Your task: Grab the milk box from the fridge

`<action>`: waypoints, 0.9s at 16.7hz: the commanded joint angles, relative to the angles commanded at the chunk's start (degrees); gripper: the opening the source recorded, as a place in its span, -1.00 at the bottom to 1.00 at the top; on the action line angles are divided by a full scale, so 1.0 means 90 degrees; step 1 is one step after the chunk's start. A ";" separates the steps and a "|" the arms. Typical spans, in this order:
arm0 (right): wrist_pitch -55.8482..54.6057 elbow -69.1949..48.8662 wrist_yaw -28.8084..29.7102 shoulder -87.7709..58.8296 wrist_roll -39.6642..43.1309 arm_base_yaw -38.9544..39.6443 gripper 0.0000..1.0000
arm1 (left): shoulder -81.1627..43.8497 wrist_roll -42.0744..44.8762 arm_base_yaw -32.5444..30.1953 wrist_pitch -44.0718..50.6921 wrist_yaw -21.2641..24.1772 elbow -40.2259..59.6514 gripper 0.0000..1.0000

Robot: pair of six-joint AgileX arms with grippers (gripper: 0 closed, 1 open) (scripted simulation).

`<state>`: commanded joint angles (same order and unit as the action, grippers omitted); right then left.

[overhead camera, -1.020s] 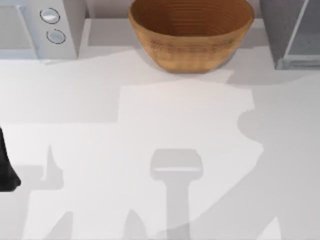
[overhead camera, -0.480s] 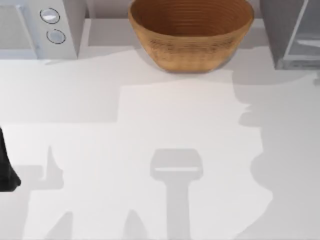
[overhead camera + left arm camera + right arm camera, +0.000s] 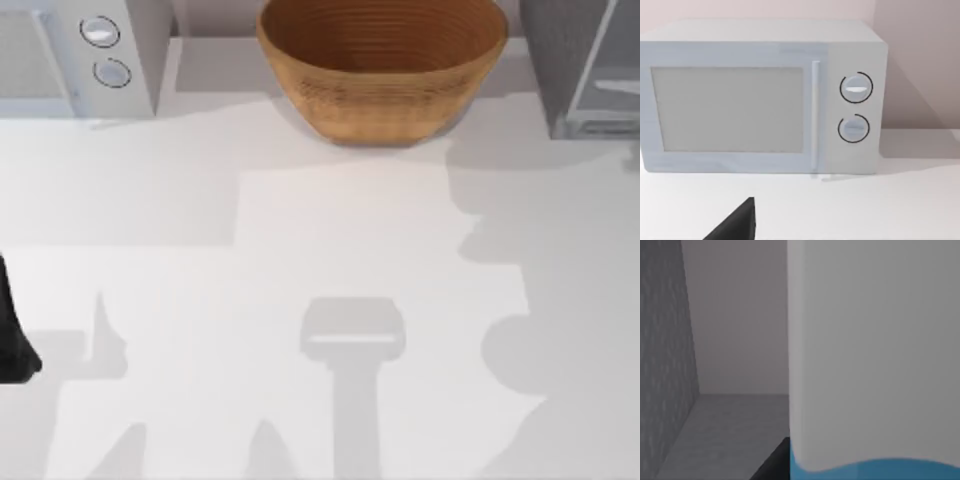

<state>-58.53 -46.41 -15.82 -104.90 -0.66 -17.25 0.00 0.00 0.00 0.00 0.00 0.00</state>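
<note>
no readable text or labels, microwave [image 3: 760, 100] knobs seemingly unmarked, carton face [image 3: 875, 350] blank

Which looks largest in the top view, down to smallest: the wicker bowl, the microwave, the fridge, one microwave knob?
1. Wicker bowl: largest.
2 and 3. Microwave and fridge: the picture edges cut both off, so I cannot rank them against each other.
4. Microwave knob: plainly the smallest.

Wicker bowl [image 3: 382, 62] at back; microwave [image 3: 760, 97] far left.
</note>
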 joint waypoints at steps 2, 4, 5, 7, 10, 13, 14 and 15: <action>0.0308 0.0238 0.0087 0.0586 0.0010 0.0107 -1.00 | 0.0000 0.0000 0.0000 0.0000 0.0000 0.0000 1.00; 0.0754 0.0588 0.0213 0.1426 0.0018 0.0244 -1.00 | 0.0000 0.0000 0.0000 0.0000 0.0000 0.0000 1.00; 0.1026 0.0803 0.0289 0.1938 0.0020 0.0321 -1.00 | 0.0000 0.0000 0.0000 0.0000 0.0000 0.0000 1.00; 0.1661 0.1312 0.0458 0.3130 0.0020 0.0495 -1.00 | 0.0000 0.0000 0.0000 0.0000 0.0000 0.0000 1.00; 0.2788 0.2223 0.0741 0.5213 0.0013 0.0798 -1.00 | 0.0000 0.0000 0.0000 0.0000 0.0000 0.0000 1.00; 0.3982 0.3188 0.1042 0.7429 0.0008 0.1120 -1.00 | 0.0000 0.0000 0.0000 0.0000 0.0000 0.0000 1.00; 0.4361 0.3493 0.1139 0.8125 0.0008 0.1225 -1.00 | 0.0000 0.0000 0.0000 0.0000 0.0000 0.0000 1.00; 0.4721 0.3781 0.1233 0.8767 0.0010 0.1329 -1.00 | 0.0000 0.0000 0.0000 0.0000 0.0000 0.0000 1.00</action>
<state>-16.05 -12.38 -4.72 -26.00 -0.56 -5.29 0.00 0.00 0.00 0.00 0.00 0.00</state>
